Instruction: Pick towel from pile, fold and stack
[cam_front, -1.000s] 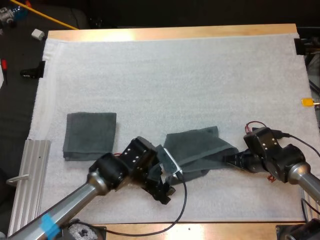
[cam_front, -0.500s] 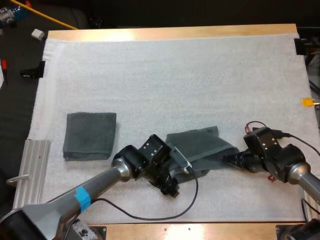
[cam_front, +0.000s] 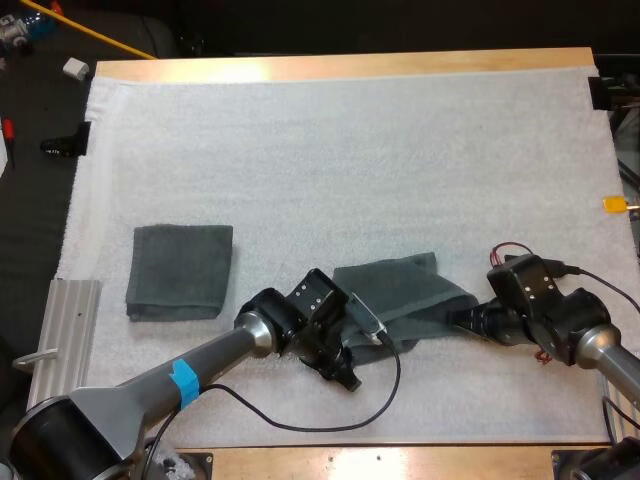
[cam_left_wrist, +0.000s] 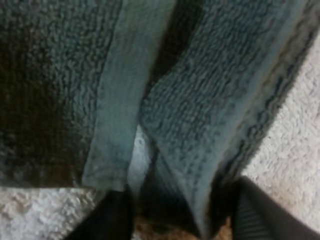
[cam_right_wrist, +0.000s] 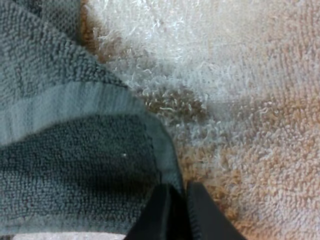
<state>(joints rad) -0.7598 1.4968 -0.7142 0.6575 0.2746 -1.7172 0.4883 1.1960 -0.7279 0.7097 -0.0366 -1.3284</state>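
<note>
**Both grippers at the loose towel, near edge of mat**

Left arm: comes in from the near-left corner, stretched low and diagonally across the white fleecy mat (cam_front: 350, 150). The wrist is bent so the left gripper (cam_front: 342, 368) points down at the near-left edge of the loose dark grey-green terry towel (cam_front: 400, 290). In the left wrist view its two black fingers (cam_left_wrist: 111, 220) stand well apart, with a hemmed fold of the towel hanging between them. I cannot tell whether either pad touches the cloth. Recorded as open jaws straddling the fold.

Right arm: enters at the right edge and lies low over the mat, forearm angled toward the towel. The right gripper (cam_front: 452, 320) is at the towel's right-hand corner. In the right wrist view the fingers (cam_right_wrist: 162, 210) are nearly together, with the hemmed corner caught between them, so the gripper is clamped on the cloth.

Loose towel: rumpled and partly doubled over, lying on the mat between the two grippers, toward the near side of the light wooden table (cam_front: 340, 67).

Folded dark grey-green towel square (cam_front: 180, 270): flat on the mat, well to the left of the loose towel and clear of both arms.
</note>
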